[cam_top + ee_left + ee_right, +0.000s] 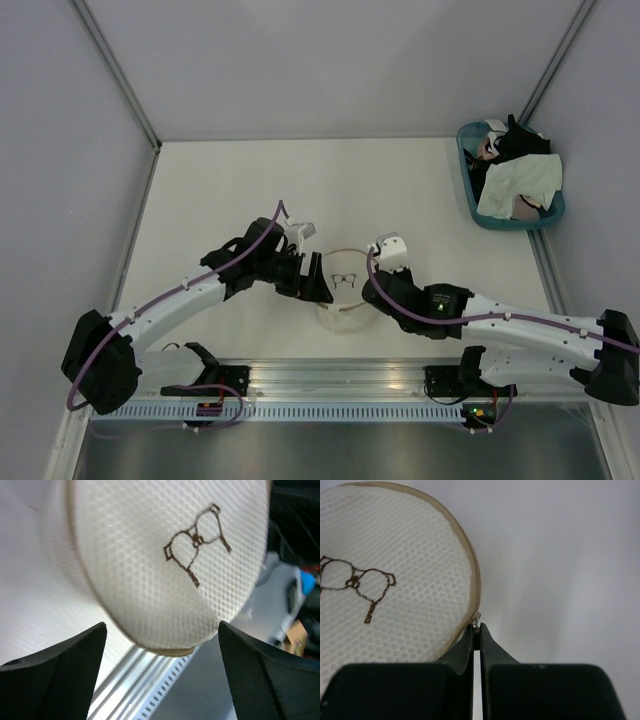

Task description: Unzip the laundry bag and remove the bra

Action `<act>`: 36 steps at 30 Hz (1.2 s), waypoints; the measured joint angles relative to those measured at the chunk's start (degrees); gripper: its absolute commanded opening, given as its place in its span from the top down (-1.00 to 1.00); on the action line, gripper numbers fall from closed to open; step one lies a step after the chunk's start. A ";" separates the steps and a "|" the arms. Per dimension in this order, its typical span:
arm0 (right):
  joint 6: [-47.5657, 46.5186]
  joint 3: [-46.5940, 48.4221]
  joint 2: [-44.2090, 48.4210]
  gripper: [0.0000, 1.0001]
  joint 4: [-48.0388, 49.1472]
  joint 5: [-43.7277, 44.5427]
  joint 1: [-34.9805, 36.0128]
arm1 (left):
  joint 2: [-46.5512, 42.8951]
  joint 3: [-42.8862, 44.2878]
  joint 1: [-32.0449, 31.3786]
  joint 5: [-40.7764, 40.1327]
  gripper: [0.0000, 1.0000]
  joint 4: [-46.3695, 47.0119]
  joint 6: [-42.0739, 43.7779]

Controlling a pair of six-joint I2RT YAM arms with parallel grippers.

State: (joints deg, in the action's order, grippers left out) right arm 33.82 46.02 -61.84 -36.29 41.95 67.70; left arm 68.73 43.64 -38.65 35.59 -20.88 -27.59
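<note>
The laundry bag (343, 292) is a round cream mesh case with a tan rim and a dark bra drawing, at the table's near middle. It fills the left wrist view (165, 565) and the left of the right wrist view (385, 580). My left gripper (162, 680) is open, its fingers (60, 675) wide apart at the bag's left side. My right gripper (478, 630) is shut on the zipper pull (476, 620) at the bag's right rim. The bra is hidden.
A teal plastic basket (470, 185) with white-green cloth and a black garment stands at the far right. A metal rail (340, 380) runs along the near edge. Grey walls enclose the table.
</note>
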 measured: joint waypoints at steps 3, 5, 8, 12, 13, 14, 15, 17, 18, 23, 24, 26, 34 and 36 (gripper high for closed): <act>0.66 0.00 0.90 0.99 -1.38 0.48 0.00 | -1.14 2.69 0.07 -11.43 -0.99 -2.86 -0.07; 2.01 0.00 1.27 0.99 -2.60 0.85 -0.04 | -3.89 3.45 0.20 -18.84 -0.99 -4.24 -0.87; 5.35 0.02 1.62 1.00 -4.98 1.53 -0.04 | -11.21 3.17 0.35 -26.58 -0.99 -6.08 -4.42; 7.89 -0.13 1.86 0.99 -5.64 -2.32 0.13 | -24.74 -1.27 0.35 -29.42 -0.99 -5.99 -12.28; 7.89 -0.70 2.14 0.99 -4.15 -5.11 0.55 | -27.93 -3.23 0.33 -29.11 -0.99 -6.25 -14.51; 7.58 -1.49 2.38 0.99 -2.16 -8.94 0.92 | -31.08 -5.42 0.31 -28.57 -0.99 -6.03 -17.00; 7.17 -2.47 2.43 0.99 0.42 -12.87 1.51 | -33.62 -7.72 0.31 -27.36 -0.99 -6.03 -19.56; 6.56 -4.28 1.81 0.99 5.90 -21.31 2.43 | -36.87 -12.35 0.31 -24.30 -0.99 -5.22 -24.48; 6.38 -5.14 0.81 0.99 9.07 -25.86 3.43 | -38.27 -15.06 0.31 -21.90 -0.99 -4.81 -27.39; 6.43 -5.68 -6.14 0.99 22.23 -38.75 9.09 | -44.17 -24.41 0.26 -12.81 -0.99 -3.39 -40.09; 6.54 -5.68 -7.02 0.99 23.85 -39.69 9.73 | -45.33 -24.87 0.26 -12.13 -0.99 -3.39 -41.53; 7.17 -5.66 -8.52 0.99 27.15 -40.65 10.23 | -48.30 -25.18 0.22 -10.56 -0.99 -3.08 -44.54; 9.33 -5.16 -9.16 0.99 32.85 -34.12 10.16 | -51.17 -25.18 0.00 -9.90 -0.99 -3.10 -49.55; 9.40 -4.94 -9.05 0.99 32.81 -32.13 10.14 | -50.69 -25.20 0.00 -9.94 -0.99 -3.45 -49.55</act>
State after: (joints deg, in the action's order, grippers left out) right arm 43.22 41.08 -70.89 -3.49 9.82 77.84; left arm 18.04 18.44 -38.65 25.65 -24.34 -77.14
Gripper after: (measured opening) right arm 0.018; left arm 0.993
